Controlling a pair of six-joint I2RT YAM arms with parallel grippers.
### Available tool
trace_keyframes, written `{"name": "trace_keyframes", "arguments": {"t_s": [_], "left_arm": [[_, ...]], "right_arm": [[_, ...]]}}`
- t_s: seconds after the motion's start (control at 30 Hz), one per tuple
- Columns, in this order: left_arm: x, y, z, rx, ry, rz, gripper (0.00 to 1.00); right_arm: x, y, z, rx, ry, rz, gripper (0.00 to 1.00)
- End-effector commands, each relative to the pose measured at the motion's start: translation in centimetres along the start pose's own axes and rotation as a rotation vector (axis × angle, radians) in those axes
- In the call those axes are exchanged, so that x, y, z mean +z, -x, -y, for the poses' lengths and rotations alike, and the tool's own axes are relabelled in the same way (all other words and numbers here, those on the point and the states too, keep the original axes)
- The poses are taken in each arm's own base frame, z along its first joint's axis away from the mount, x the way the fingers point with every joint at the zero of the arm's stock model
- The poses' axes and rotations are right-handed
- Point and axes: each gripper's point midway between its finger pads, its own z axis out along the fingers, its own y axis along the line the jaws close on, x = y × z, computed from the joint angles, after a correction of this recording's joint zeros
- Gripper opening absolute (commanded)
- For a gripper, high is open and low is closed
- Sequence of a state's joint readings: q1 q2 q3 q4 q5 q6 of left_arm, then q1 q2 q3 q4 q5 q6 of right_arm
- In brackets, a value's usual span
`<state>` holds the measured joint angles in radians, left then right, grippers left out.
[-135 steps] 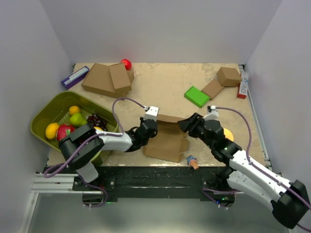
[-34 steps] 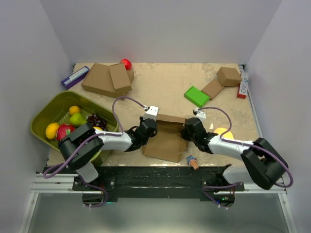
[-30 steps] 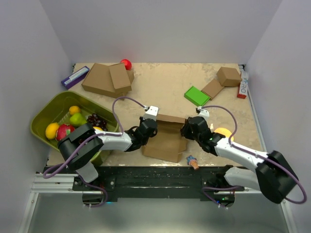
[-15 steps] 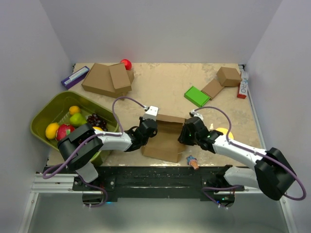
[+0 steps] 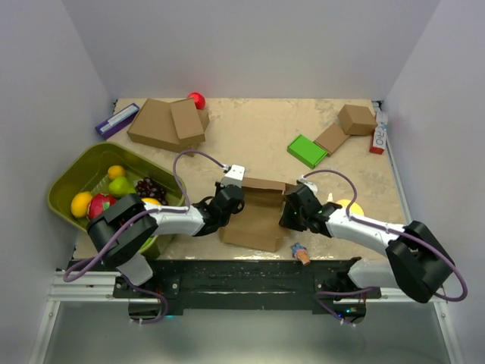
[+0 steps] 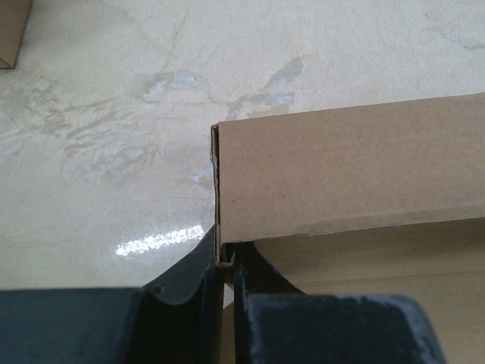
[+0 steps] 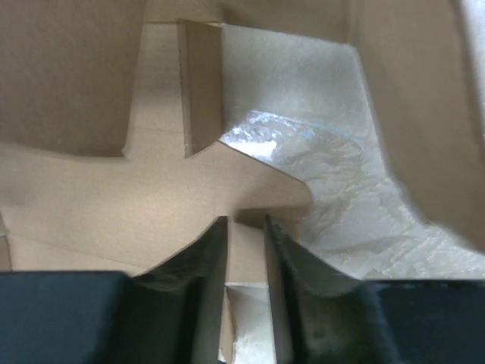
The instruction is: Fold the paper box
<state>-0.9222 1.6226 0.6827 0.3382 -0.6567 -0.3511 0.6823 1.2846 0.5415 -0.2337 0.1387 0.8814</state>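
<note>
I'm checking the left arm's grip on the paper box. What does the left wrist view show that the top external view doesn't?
Left wrist only: the left gripper pinching the edge of an upright wall of the paper box. Top external only: the right gripper at the box's right side, and the green bin. Both: the box and the table.

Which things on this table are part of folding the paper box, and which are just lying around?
For the job: paper box, left end effector, right end effector.
Lying about: stacked brown boxes, small brown box, green block, red ball, green fruit bowl, purple package.
</note>
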Motion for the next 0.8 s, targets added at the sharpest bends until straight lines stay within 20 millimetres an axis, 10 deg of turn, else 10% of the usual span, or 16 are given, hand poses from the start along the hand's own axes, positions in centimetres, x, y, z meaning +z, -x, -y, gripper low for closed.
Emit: {"name": "trace_keyframes", "arguments": {"t_s": [0.0, 0.27, 0.6, 0.77], "left_arm": [[-0.5, 0.3, -0.2, 0.034, -0.001, -0.003, 0.02], [-0.7, 0.6, -0.4, 0.035, 0.006, -0.001, 0.02], [-0.7, 0.6, -0.6, 0.04, 0.012, 0.002, 0.02], [-0.6, 0.7, -0.5, 0.045, 0.012, 0.002, 0.02]], "right_arm": [[-3.1, 1.6, 1.1, -0.036, -0.06, 0.057, 0.4], [-9.2, 8.0, 1.4, -0.094, -0.16, 0.231, 0.64], [-6.8, 9.3, 4.6, -0.138, -0.353, 0.251, 0.66], [-5.0, 9.1, 3.0, -0.165, -0.274, 0.234, 0.49]]}}
